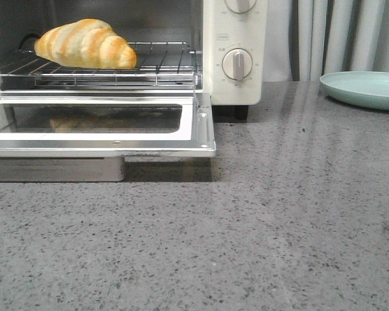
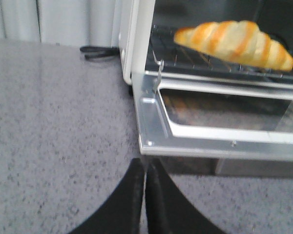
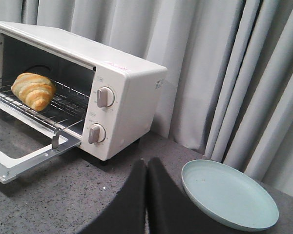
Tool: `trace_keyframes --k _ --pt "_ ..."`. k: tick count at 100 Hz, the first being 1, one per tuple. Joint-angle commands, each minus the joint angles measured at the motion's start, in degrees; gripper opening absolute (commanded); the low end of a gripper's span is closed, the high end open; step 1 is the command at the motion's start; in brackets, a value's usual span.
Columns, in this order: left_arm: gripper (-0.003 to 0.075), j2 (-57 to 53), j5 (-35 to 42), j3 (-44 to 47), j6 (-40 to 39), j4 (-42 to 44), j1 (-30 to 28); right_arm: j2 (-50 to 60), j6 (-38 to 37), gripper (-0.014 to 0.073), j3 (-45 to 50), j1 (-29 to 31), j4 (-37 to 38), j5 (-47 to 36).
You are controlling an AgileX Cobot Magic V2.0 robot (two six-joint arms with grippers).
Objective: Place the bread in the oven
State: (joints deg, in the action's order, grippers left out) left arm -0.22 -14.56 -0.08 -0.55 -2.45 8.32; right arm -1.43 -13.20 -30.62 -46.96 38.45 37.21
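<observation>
The bread [image 1: 85, 44], a golden-orange croissant roll with cream stripes, lies on the wire rack [image 1: 149, 61] inside the cream-white oven [image 1: 236, 91], whose glass door [image 1: 104, 123] hangs open and flat. The bread also shows in the left wrist view [image 2: 237, 41] and the right wrist view [image 3: 34, 90]. My left gripper [image 2: 144, 168] is shut and empty, low over the table just in front of the door's corner. My right gripper [image 3: 146, 165] is shut and empty, over the table between the oven and a plate. Neither gripper shows in the front view.
A pale green plate [image 1: 366, 87] sits at the back right, also in the right wrist view [image 3: 227, 195]. The oven has two round knobs [image 1: 237, 63]. Grey curtains [image 3: 224, 73] hang behind. A black cable [image 2: 97, 52] lies beside the oven. The tabletop [image 1: 246, 227] is grey speckled stone.
</observation>
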Motion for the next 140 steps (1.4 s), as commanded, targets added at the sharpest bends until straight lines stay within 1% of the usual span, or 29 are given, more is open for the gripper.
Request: trace_keyframes --k 1,10,108,123,140 --pt "-0.0021 -1.55 -2.52 1.43 -0.64 -0.06 -0.09 -0.72 0.06 -0.0069 -1.32 0.29 1.93 -3.37" --pt "-0.0021 -1.66 -3.54 1.43 -0.89 -1.52 -0.09 -0.72 0.06 -0.0069 -1.32 0.29 1.93 -3.37" --pt "-0.0021 -1.66 -3.54 1.43 -0.77 -1.52 -0.09 -0.72 0.06 -0.0069 -1.32 0.29 1.93 -3.37" --pt "-0.0021 -1.66 -3.54 1.43 -0.77 -1.52 -0.09 -0.72 0.06 -0.0069 -0.74 0.29 2.04 1.24" --pt "-0.0021 -1.66 -3.54 1.43 -0.77 -1.52 -0.09 -0.72 0.06 -0.0069 4.08 0.43 4.03 -4.9"
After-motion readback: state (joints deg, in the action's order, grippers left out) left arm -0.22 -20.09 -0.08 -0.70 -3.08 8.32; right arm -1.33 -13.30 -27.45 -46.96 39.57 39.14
